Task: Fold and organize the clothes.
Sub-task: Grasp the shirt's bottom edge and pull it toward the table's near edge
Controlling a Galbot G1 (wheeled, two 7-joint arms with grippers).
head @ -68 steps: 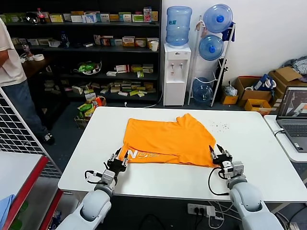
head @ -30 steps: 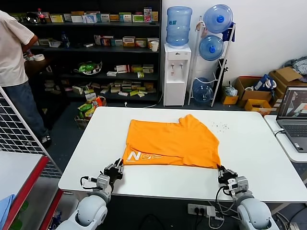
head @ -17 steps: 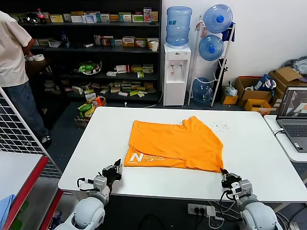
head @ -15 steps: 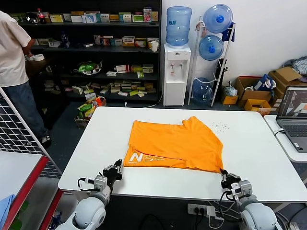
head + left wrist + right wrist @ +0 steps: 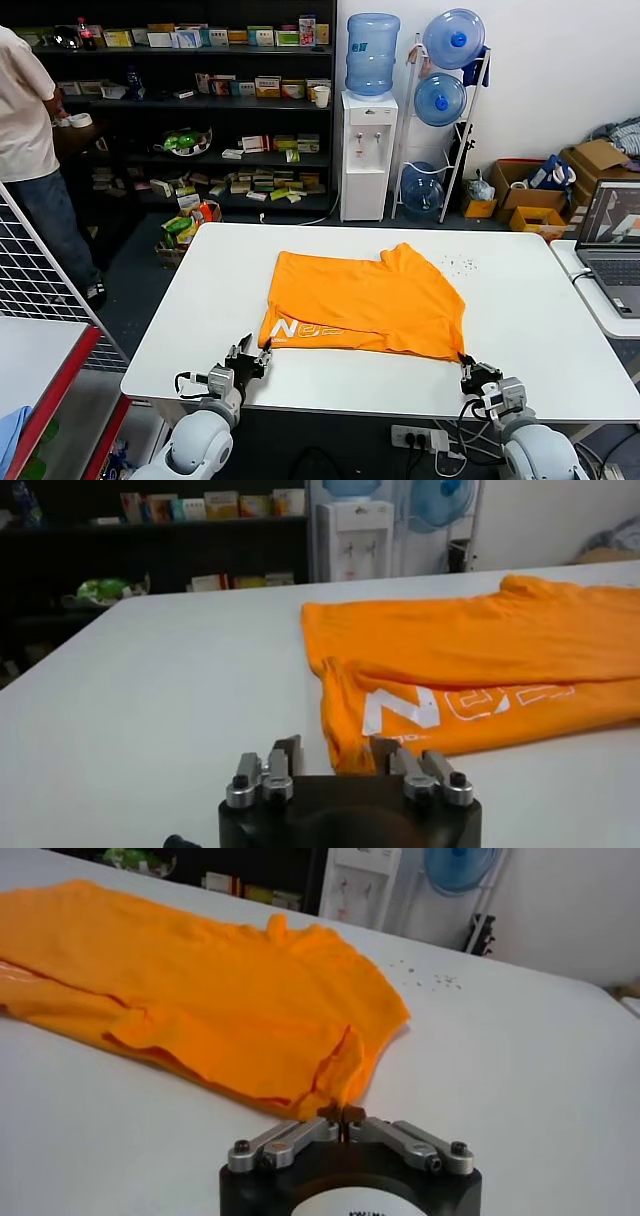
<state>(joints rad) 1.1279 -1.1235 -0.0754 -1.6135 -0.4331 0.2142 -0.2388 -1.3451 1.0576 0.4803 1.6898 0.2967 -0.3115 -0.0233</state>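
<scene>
The orange T-shirt lies folded on the white table, its white letter logo facing up at the near left corner. My left gripper is at the near table edge, open, with the shirt's near left corner between its fingers; the shirt and logo lie just beyond it in the left wrist view. My right gripper is at the near right table edge, shut on the shirt's near right corner, as the right wrist view shows. The shirt spreads out beyond it.
A laptop stands on a side table at the right. Small dark specks lie on the table past the shirt. A wire rack and a red-edged table are at the left. A person stands by the shelves.
Both grippers drew back to the near table edge and the shirt slid a little to the right. The left gripper has let go and has now moved in around the shirt's left corner.
</scene>
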